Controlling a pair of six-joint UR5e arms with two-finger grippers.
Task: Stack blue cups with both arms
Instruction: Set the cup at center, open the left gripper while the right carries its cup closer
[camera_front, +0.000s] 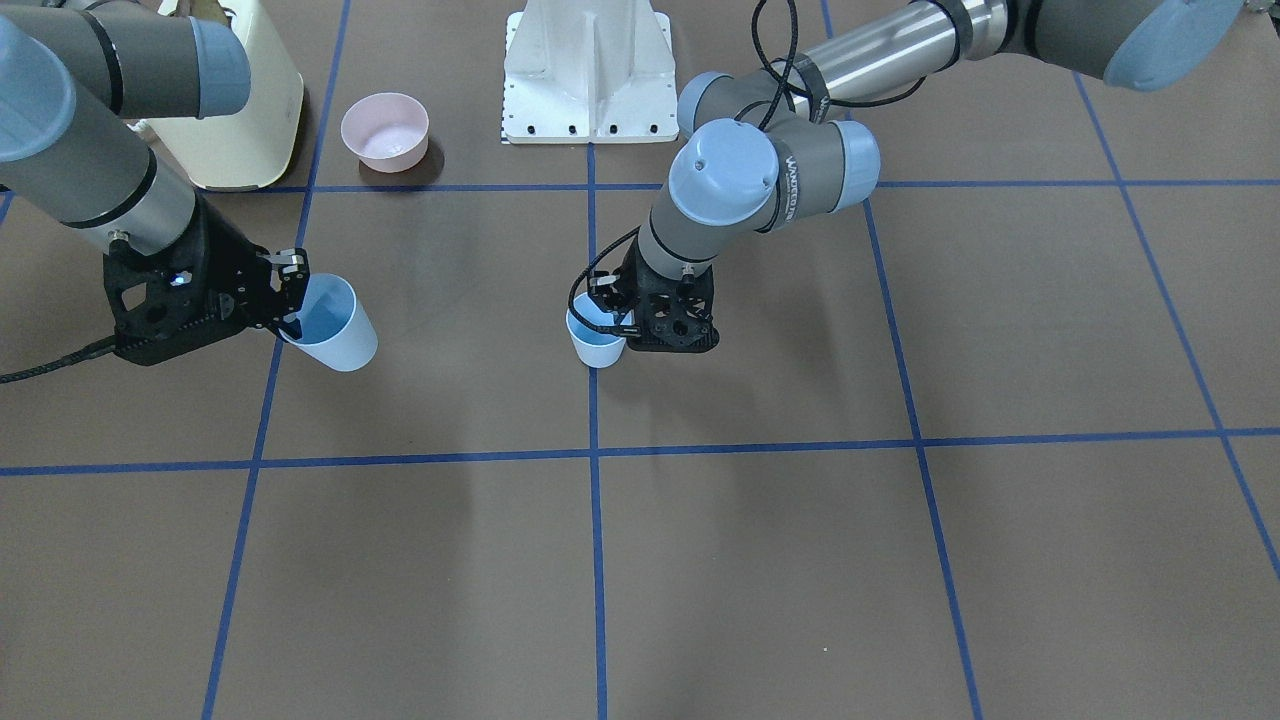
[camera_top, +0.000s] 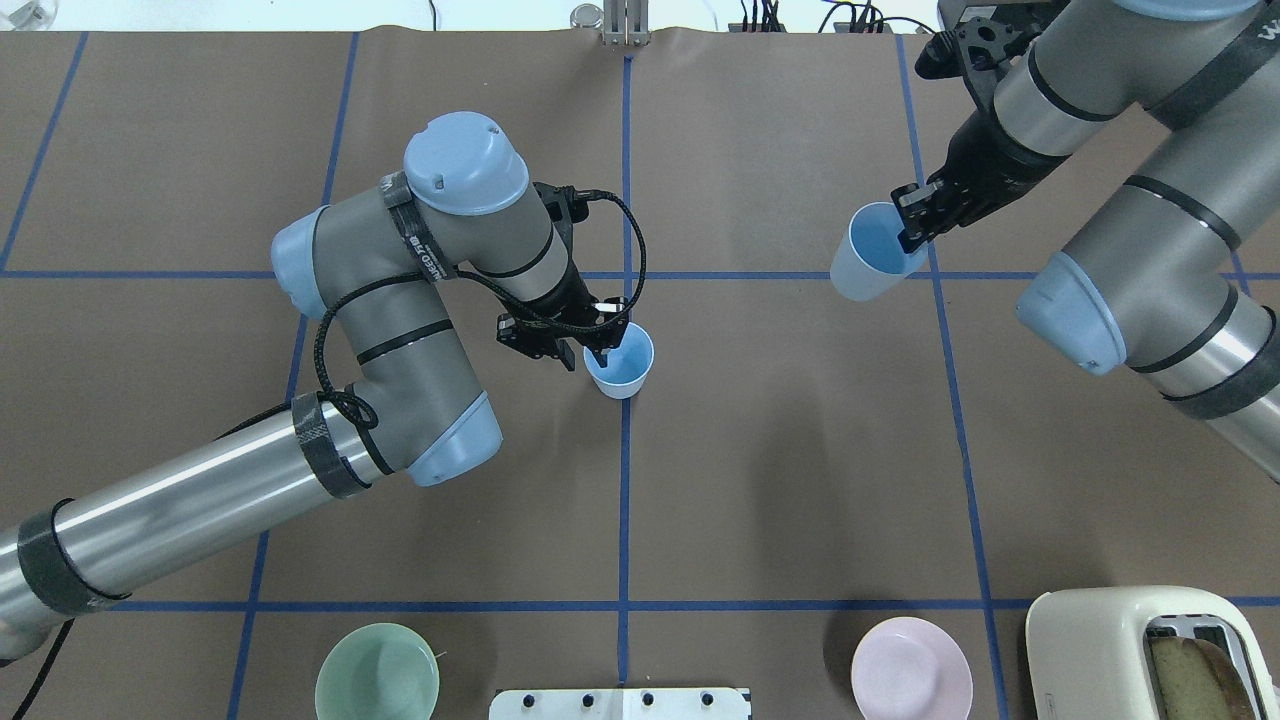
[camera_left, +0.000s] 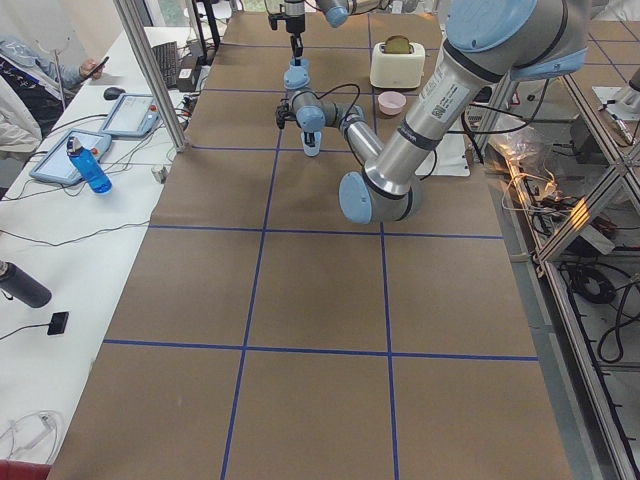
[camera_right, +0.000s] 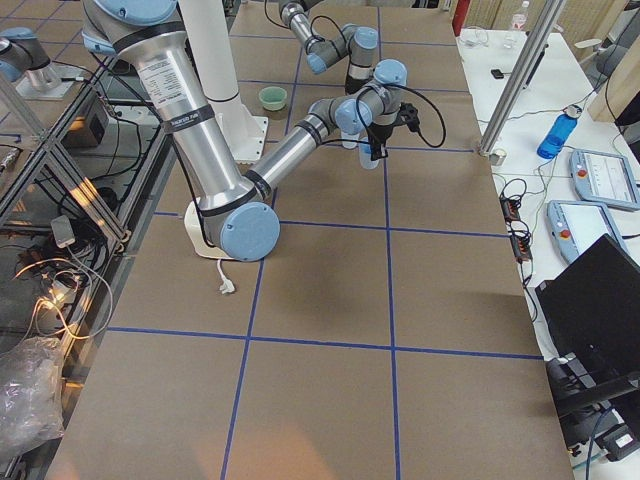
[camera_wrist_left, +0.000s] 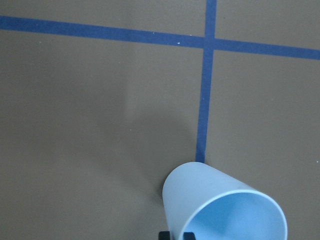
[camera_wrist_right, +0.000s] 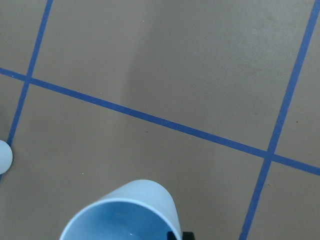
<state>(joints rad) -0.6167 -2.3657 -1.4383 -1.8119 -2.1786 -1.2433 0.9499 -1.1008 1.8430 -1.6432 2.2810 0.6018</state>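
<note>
Two light-blue cups show. My left gripper (camera_top: 603, 352) is slightly open and opening at the rim of one blue cup (camera_top: 622, 364), upright at the table's middle on a blue tape line; it seems to rest on the table or just above it. The same cup shows in the front view (camera_front: 597, 346) and the left wrist view (camera_wrist_left: 220, 205). My right gripper (camera_top: 908, 238) is shut on the rim of the other blue cup (camera_top: 868, 254), held tilted above the table, far to the right of the first. That cup also shows in the front view (camera_front: 335, 324) and the right wrist view (camera_wrist_right: 125, 212).
A green bowl (camera_top: 377, 672) and a pink bowl (camera_top: 911, 668) sit at the near edge beside the white base pedestal (camera_top: 620, 703). A cream toaster (camera_top: 1110, 650) stands at the near right corner. Blue tape lines grid the brown table.
</note>
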